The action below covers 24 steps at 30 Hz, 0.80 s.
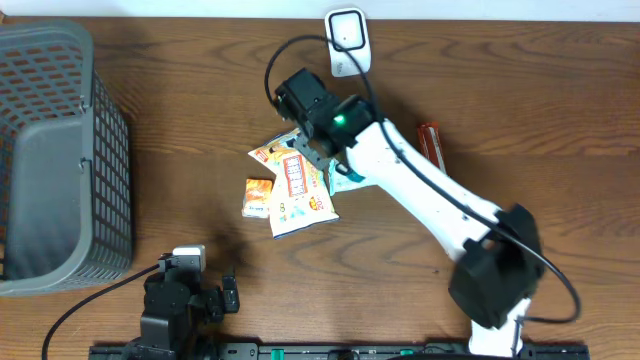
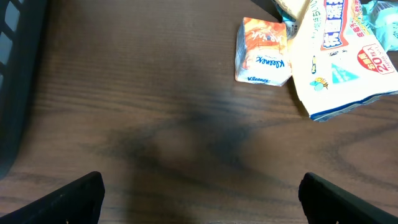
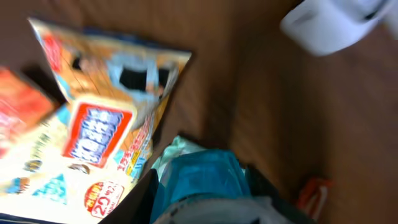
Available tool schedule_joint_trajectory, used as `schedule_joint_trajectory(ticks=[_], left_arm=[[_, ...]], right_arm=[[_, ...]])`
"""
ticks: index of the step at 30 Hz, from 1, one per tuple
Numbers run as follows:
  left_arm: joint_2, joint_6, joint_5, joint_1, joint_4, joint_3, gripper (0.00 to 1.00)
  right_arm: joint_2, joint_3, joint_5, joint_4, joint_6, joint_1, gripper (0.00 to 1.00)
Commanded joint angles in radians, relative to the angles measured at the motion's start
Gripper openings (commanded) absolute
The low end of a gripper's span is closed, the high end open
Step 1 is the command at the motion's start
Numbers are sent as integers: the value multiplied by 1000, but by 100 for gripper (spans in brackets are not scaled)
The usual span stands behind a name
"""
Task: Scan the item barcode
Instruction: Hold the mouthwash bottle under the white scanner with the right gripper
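I am working over a dark wooden bench (image 1: 560, 90). My right gripper (image 1: 328, 165) is pinching a teal packet (image 3: 199, 177) over the snack bags (image 1: 295, 190), near the white scanner (image 1: 347, 35). My left gripper (image 2: 202, 199) is hanging spread wide beside a grey basket (image 1: 105, 170).

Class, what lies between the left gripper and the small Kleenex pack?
Nothing: the left wrist view shows only bare wooden table between the open left gripper and the Kleenex pack.
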Motion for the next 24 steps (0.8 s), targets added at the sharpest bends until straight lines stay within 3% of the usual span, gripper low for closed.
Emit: schedule_joint_trajectory(ticks=[1, 9, 17, 24], left_arm=[[-1, -2, -8, -4, -7, 2, 100], [-1, -1, -8, -4, -7, 2, 100], [-1, -1, -8, -4, -7, 2, 100], [-1, -1, -8, -4, -7, 2, 100]], right_arm=[[-97, 11, 129, 6, 11, 7, 1], [-109, 10, 417, 21, 49, 28, 1], [-76, 8, 705, 220, 46, 24, 2], [21, 8, 825, 481, -185, 10, 1]])
